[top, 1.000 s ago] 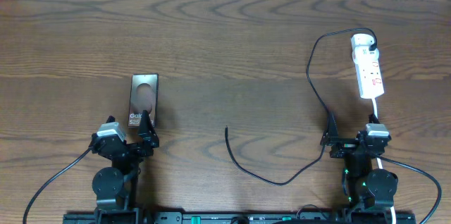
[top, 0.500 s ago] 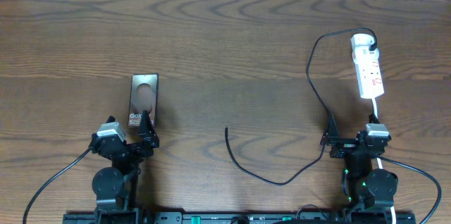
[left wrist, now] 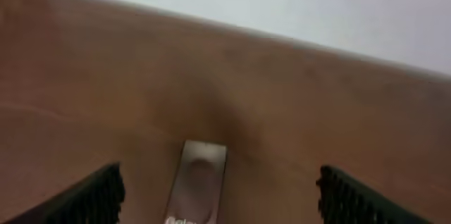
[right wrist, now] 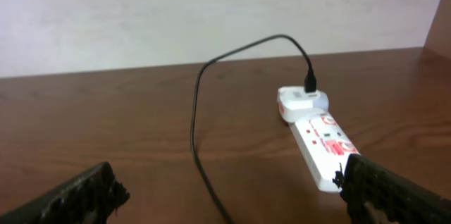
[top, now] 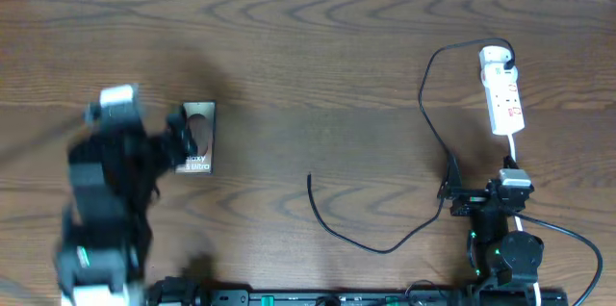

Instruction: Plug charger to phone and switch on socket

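The phone [top: 199,138] lies flat at the left of the table; in the left wrist view [left wrist: 201,182] it sits just ahead, between the fingers. My left gripper [top: 175,142] is open and empty, blurred, raised at the phone's left edge; its wrist view [left wrist: 222,210] shows both fingers wide apart. The charger's black cable [top: 422,94] runs from the socket's far end in a loop to its free tip [top: 309,181] at mid-table. The white socket [top: 502,89] lies at the far right, also in the right wrist view [right wrist: 320,139]. My right gripper [right wrist: 232,203] is open and empty, well above the table, near the cable [right wrist: 194,132].
The brown wooden table [top: 308,46] fills the view, with a pale wall beyond its far edge. A white cord [top: 515,152] runs from the socket toward the right arm's base [top: 505,248].
My left arm has swung up and forward from its rest pose toward the phone and is blurred by motion. The right arm, cable and socket have not moved.
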Robot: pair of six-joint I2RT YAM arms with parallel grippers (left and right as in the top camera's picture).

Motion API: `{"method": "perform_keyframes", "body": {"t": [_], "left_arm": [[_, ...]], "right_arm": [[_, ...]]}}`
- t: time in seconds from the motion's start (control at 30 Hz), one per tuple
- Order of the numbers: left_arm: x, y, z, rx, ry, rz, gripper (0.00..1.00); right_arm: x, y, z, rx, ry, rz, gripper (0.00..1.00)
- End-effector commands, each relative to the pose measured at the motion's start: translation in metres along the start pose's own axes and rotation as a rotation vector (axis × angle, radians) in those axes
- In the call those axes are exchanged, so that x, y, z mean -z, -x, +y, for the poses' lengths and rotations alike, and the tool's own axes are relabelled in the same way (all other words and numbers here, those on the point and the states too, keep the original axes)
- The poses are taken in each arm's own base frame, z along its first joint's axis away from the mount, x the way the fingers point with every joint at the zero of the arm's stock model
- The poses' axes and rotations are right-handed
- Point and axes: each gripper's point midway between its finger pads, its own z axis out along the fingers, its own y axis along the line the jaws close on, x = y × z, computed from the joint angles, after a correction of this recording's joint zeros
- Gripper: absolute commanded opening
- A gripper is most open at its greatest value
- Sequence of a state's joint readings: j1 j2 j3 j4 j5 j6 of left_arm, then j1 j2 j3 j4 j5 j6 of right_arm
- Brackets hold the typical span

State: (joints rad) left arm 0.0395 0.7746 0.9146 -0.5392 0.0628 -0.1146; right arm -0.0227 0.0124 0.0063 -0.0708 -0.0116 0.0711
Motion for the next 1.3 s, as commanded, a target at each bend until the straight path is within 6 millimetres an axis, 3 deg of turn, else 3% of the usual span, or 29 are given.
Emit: {"method": "perform_keyframes", "body": {"t": [0.0,0.17,0.3,0.33,0.37,0.4,0.43,0.47,0.5,0.53,0.63,1.27], "left_arm": [[-0.027,0.030,-0.006,-0.096,0.020,0.191,0.86],[-0.070,0.017,-0.003,-0.097,0.058,0.498,0.86],[-0.109,-0.016,0.003,-0.092,0.078,0.647,0.85],[-0.116,-0.023,0.005,-0.092,0.081,0.675,0.70],[-0.124,-0.032,0.007,-0.090,0.086,0.707,0.39],[-0.130,-0.039,0.008,-0.090,0.089,0.734,0.33],[-0.135,-0.046,0.009,-0.089,0.092,0.756,0.33],[-0.140,-0.052,0.010,-0.089,0.095,0.777,0.43],[-0.145,-0.059,0.012,-0.088,0.098,0.801,0.89],[-0.148,-0.064,0.013,-0.088,0.100,0.817,0.95],[-0.159,-0.082,0.016,-0.083,0.109,0.875,0.96],[-0.169,-0.168,0.032,-0.119,0.115,1.134,0.98]], "right_arm": [[0.000,-0.001,0.005,0.010,0.025,0.001,0.99],[0.000,-0.001,0.005,0.010,0.025,0.001,0.99],[0.000,-0.001,0.005,0.010,0.025,0.001,0.99],[0.000,-0.001,0.005,0.010,0.025,0.001,0.99],[0.000,-0.001,0.005,0.010,0.025,0.001,0.99],[0.000,-0.001,0.005,0.010,0.025,0.001,0.99],[0.000,-0.001,0.005,0.010,0.025,0.001,0.99],[0.000,-0.001,0.005,0.010,0.025,0.001,0.99],[0.000,-0.001,0.005,0.010,0.025,0.001,0.99],[0.000,-0.001,0.005,0.010,0.025,0.001,0.99],[0.000,-0.001,0.005,0.010,0.025,0.001,0.99],[0.000,-0.001,0.005,0.010,0.025,0.001,0.99]]}}
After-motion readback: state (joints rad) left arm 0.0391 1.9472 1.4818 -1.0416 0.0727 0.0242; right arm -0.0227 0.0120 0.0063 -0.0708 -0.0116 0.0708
